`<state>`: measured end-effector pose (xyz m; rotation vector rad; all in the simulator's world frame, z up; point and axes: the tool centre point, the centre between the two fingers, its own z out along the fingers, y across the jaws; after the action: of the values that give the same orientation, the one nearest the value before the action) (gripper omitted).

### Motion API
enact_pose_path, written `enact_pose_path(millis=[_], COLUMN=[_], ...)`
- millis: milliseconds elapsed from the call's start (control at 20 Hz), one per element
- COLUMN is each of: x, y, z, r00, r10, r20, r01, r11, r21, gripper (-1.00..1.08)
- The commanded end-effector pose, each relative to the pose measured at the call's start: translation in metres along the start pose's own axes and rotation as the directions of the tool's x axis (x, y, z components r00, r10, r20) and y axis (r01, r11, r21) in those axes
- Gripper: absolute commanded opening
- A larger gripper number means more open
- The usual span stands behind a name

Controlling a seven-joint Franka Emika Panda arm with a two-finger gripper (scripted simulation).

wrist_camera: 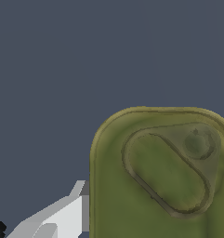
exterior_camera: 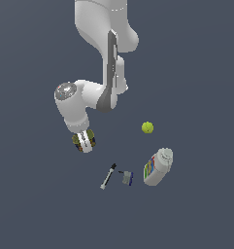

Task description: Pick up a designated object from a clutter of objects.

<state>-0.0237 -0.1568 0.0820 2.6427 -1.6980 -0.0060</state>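
the arm reaches down from the top of the exterior view, and its gripper (exterior_camera: 84, 141) sits at the olive-green tin (exterior_camera: 83, 141), on the exterior view's left side of the scene. the tin shows as a dark olive band with lighter patches right at the end of the white wrist, so the fingers appear to be closed around it, though the exterior view is too small to show the contact itself. in the wrist view the olive-green tin (wrist_camera: 162, 176) fills much of the picture, its rounded top with a pressed oval panel facing the camera, and one pale finger (wrist_camera: 67, 214) lies against its side; the other finger is out of sight.

the rest of the clutter lies apart from the tin, toward the exterior view's right and lower down. the black-and-white marker pen (exterior_camera: 108, 176) is the nearest piece, lying slanted on the dark grey floor (exterior_camera: 36, 204). just beside it is the small grey-blue block (exterior_camera: 126, 178). the white bottle (exterior_camera: 158, 167) with its colourful label lies tilted further to the exterior view's right, and the yellow-green ball (exterior_camera: 147, 127) sits above it in the picture, on its own. none of these touches the tin or the gripper, and nothing stands between them and the arm.
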Motion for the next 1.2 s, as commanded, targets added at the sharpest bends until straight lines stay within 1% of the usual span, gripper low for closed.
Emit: enact_pose_path(millis=[0, 300, 1150], x=[-0.002, -0.012, -0.046], y=[0.001, 0.01, 0.038], z=[-0.014, -0.057, -0.215], r00=[1.0, 1.0, 1.0], r10=[0.0, 0.001, 0.002], r20=[-0.002, -0.002, -0.005], r01=[0.0, -0.001, -0.002], r11=[1.0, 1.0, 1.0], r21=[0.004, 0.004, 0.001], gripper=[-1.0, -1.0, -1.0])
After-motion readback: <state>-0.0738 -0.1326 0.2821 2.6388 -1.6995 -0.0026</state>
